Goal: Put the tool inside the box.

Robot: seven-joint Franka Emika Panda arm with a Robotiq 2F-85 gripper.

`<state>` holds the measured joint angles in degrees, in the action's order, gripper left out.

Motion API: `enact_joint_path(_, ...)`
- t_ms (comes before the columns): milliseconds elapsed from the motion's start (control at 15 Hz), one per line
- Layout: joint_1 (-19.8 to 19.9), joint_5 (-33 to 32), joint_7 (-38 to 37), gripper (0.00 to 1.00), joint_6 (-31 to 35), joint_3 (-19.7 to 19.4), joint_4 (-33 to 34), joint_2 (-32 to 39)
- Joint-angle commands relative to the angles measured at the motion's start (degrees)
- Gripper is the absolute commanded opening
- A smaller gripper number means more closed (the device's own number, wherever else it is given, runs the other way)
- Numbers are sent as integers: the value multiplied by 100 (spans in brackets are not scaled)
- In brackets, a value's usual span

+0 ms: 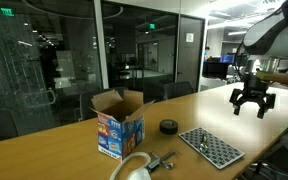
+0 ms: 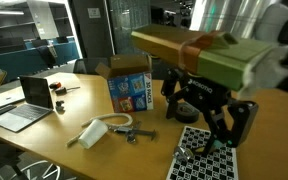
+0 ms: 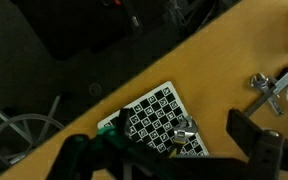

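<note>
The box (image 1: 117, 124), brown cardboard with upright flaps and blue printed sides, stands on the wooden table; it shows in both exterior views (image 2: 131, 91). The tool (image 1: 160, 160), a small metal piece, lies in front of the box beside a white object (image 1: 134, 169). It also shows in an exterior view (image 2: 136, 133) and at the right edge of the wrist view (image 3: 269, 90). My gripper (image 1: 252, 101) is open and empty. It hangs in the air well above the table, over the checkerboard and away from the tool and box. Its fingers frame the wrist view (image 3: 174, 160).
A black-and-white checkerboard (image 1: 212, 147) lies flat near the table edge, with a small metal object (image 3: 181, 127) on it. A black roll (image 1: 169, 126) sits beside the box. A laptop (image 2: 22, 101) lies further along the table.
</note>
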<state>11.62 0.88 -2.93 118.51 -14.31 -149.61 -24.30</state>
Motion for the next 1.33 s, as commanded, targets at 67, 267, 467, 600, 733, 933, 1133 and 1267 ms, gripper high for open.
enact_joint_path(67, -7, 225, -963, 100, 573, 456, 339, 800)
enact_joint_path(267, -127, 438, -1083, 100, 1177, 559, 420, 1365)
enact_joint_path(467, -244, 689, -951, 100, 1784, 601, 541, 2025)
enact_joint_path(600, -284, 715, -984, 100, 2077, 620, 684, 2517)
enact_joint_path(733, -305, 679, -1099, 100, 2219, 615, 888, 3013)
enact_joint_path(933, -335, 530, -1603, 100, 2252, 538, 1288, 3741)
enact_joint_path(1133, -268, 939, -1713, 100, 2155, 519, 1767, 4329)
enact_joint_path(1267, -218, 1229, -1686, 100, 2103, 557, 2062, 4633)
